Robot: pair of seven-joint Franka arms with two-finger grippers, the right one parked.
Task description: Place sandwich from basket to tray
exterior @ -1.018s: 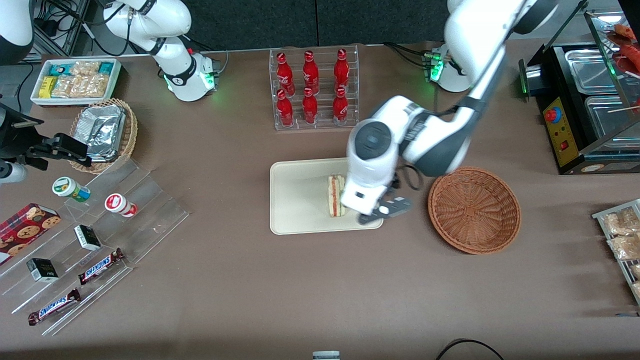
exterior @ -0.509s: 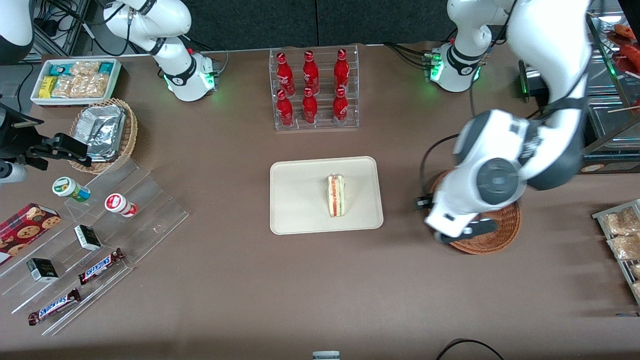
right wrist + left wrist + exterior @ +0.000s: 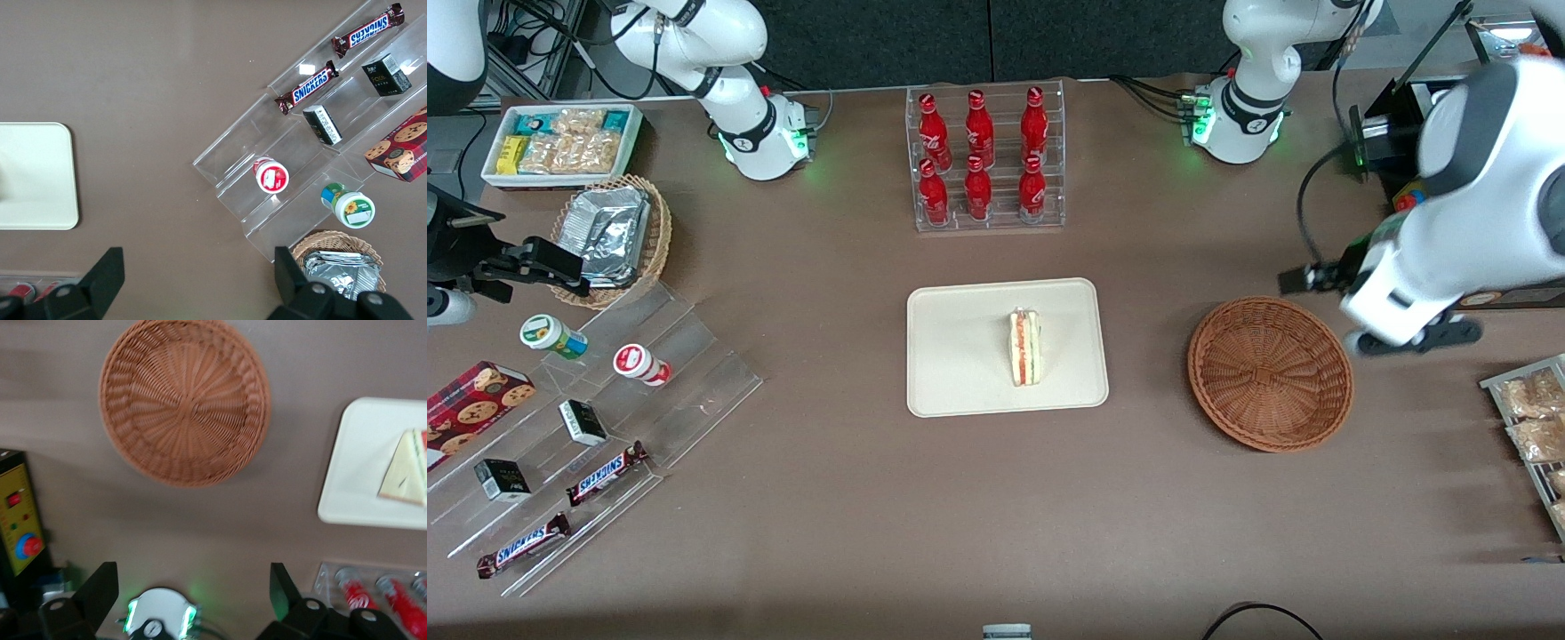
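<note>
Sandwich (image 3: 1025,348) is seen lying on tray (image 3: 960,356), at 9 o'clock from empty basket (image 3: 1270,373). Gripper (image 3: 193,587) is raised near basket's 2 o'clock, spread wide, nothing held.

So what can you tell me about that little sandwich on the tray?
The sandwich is a small triangular wedge of pale white bread, with red and green filling layers showing along its cut side. It lies on the cream tray, toward the side nearest the brown wicker basket. Nothing else touches it. The claw is open and well away, up above the table near the basket.
</note>
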